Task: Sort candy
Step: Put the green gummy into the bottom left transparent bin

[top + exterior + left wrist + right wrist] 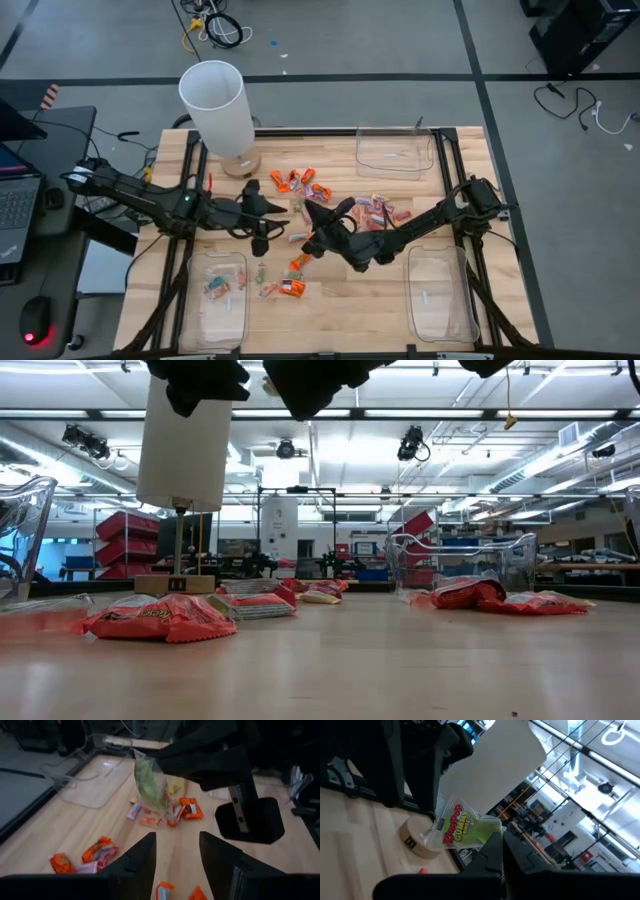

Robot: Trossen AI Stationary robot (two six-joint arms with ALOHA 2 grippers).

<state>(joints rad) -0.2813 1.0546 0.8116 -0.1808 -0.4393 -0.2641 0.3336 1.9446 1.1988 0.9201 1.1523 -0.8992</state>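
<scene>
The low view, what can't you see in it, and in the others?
- Low view: both grippers are cut off by the top edge.
- High view: the green candy in the right gripper is too small to spot.
- Left wrist view: the left gripper hides the table beneath.

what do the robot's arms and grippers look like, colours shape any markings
Both arms are matte black, slim jointed links reaching in from the table's sides. The left gripper ends in two flat, broad black fingers with angled tips. The right gripper has the same dark fingers. No markings are legible, but loose black cables loop around both wrists.
</scene>
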